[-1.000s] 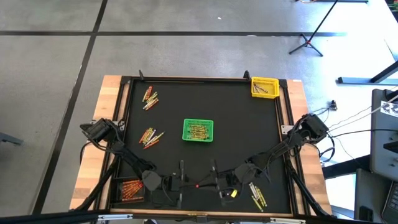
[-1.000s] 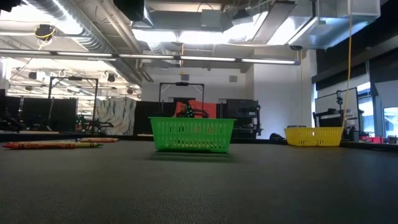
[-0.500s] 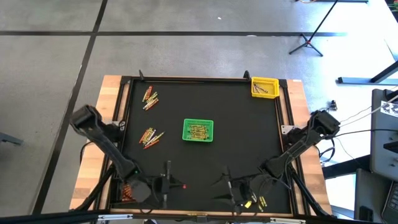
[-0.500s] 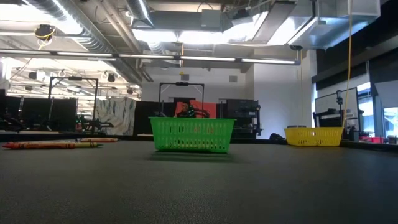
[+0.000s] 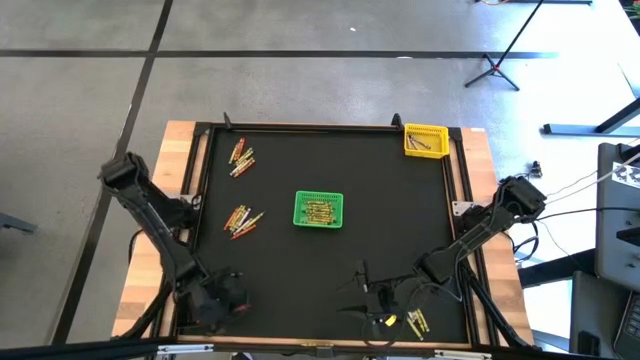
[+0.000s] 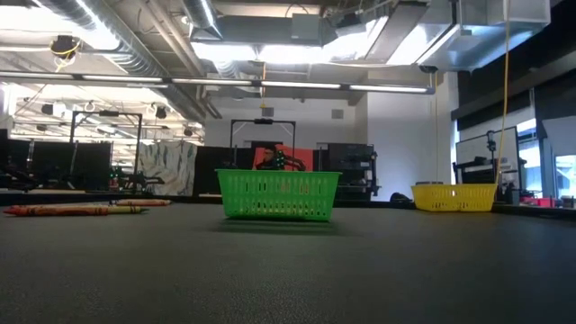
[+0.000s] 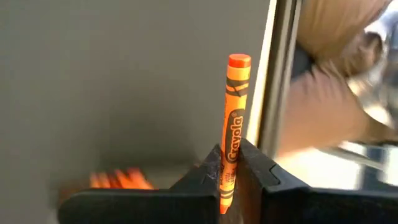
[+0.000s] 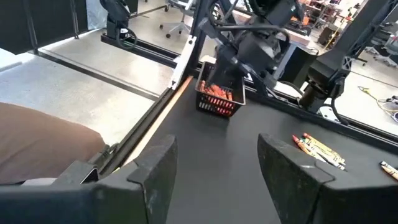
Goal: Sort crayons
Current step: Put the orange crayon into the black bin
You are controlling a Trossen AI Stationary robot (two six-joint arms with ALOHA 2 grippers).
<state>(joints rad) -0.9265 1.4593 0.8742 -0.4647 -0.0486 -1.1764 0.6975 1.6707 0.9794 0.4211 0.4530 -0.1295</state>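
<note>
The bench [image 5: 380, 190] carries a green basket [image 5: 319, 210] mid-mat, a yellow basket [image 5: 425, 140] at a far corner and a black basket [image 8: 219, 98] near the left arm. The left pincer [image 7: 229, 167] is clamped on an upright orange crayon [image 7: 232, 118] over that black basket. The right pincer [image 8: 214, 158] stands wide and empty by loose crayons [image 5: 415, 321]. Held low on its shaft, the crayon could tip and miss the basket on release.

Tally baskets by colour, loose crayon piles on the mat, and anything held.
green mesh basket: 1
yellow mesh basket: 1
black mesh basket: 1
loose crayon piles: 3 (far-left pile, mid-left pile, near-right pile)
orange crayon held in the left gripper: 1
Total: 7
</note>
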